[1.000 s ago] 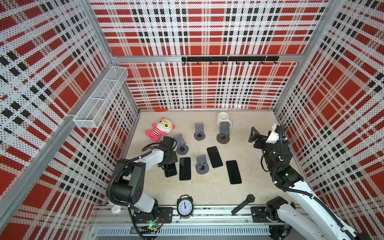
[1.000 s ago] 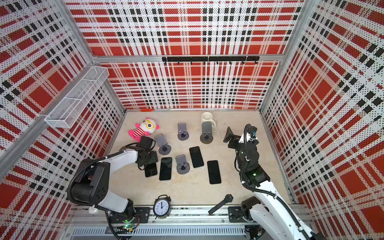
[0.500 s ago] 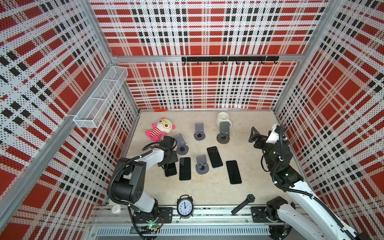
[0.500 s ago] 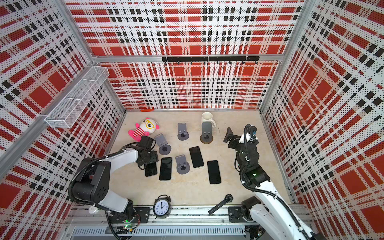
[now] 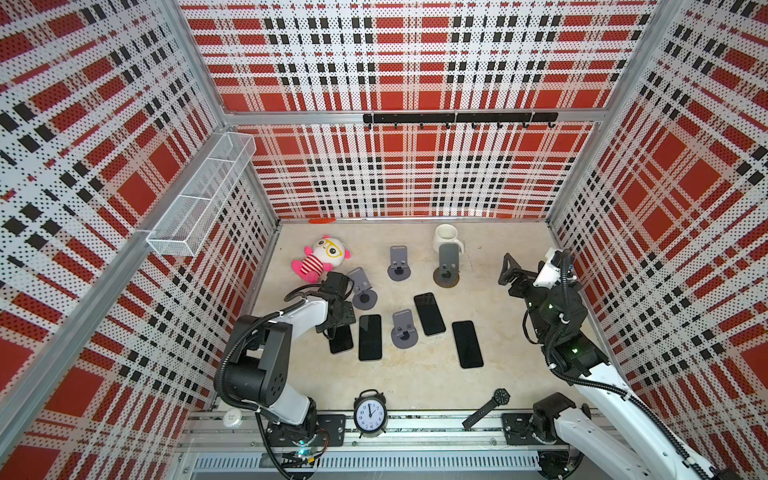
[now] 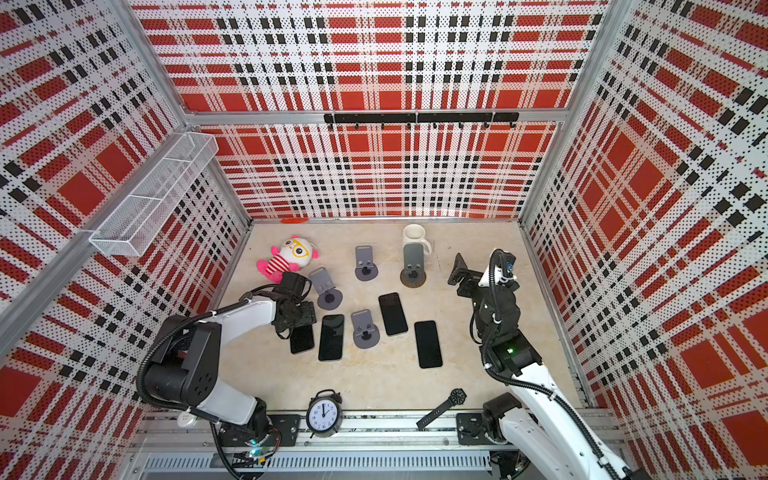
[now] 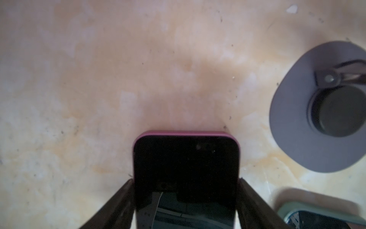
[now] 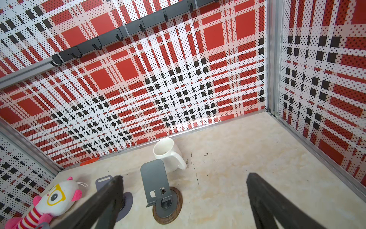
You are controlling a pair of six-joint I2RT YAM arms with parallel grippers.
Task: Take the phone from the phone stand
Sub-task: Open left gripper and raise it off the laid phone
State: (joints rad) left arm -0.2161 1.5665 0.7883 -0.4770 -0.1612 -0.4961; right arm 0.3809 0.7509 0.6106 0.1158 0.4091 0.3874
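A black phone with a pink rim [image 7: 186,168] lies flat on the table, off the grey phone stand [image 7: 316,107] beside it. In both top views the phone [image 5: 341,338] [image 6: 302,338] sits just in front of that empty stand [image 5: 363,291] [image 6: 326,291]. My left gripper [image 7: 186,180] [image 5: 338,320] is down over the phone's far end, with a dark finger against each long side. Hovering at the right side, my right gripper [image 5: 509,270] [image 8: 185,176] stands wide open with nothing in it.
Three more dark phones [image 5: 370,336] [image 5: 429,313] [image 5: 467,344] lie flat mid-table among three other empty stands [image 5: 404,330] [image 5: 399,264] [image 5: 448,266]. A white mug [image 5: 445,239] and a plush toy [image 5: 320,259] sit at the back. A clock [image 5: 370,413] and a watch [image 5: 486,409] lie at the front edge.
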